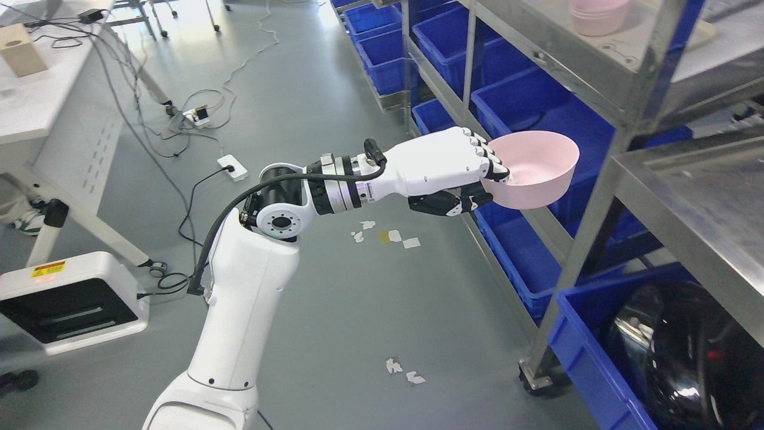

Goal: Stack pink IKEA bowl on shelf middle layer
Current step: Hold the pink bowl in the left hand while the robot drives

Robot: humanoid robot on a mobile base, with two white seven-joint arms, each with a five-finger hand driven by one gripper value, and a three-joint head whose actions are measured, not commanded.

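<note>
Pink plastic: the bowl (533, 168) is carried in the left robot hand (471, 173), fingers (486, 160) hooked over the near rim and down into the hollow, thumb pressed against the outer wall from below. Pinch grip on the rim, bowl mouth up and tilted slightly toward the camera. It hangs in the air in front of the steel shelf (603, 197), near the corner post, touching nothing else that I can see.

Key relation: a stack of pink bowls (597, 15) sits on a shelf layer up and to the right of the held bowl, well apart from it, at the top edge of the picture and partly cut off. So the goal lies above and farther in than the hand. Judging from this, the next move needs a lift, then a reach rightward past the post, keeping the rim clear of the steel edge. Blue bins (519, 95) fill the lower levels.

Right arm not seen.
</note>
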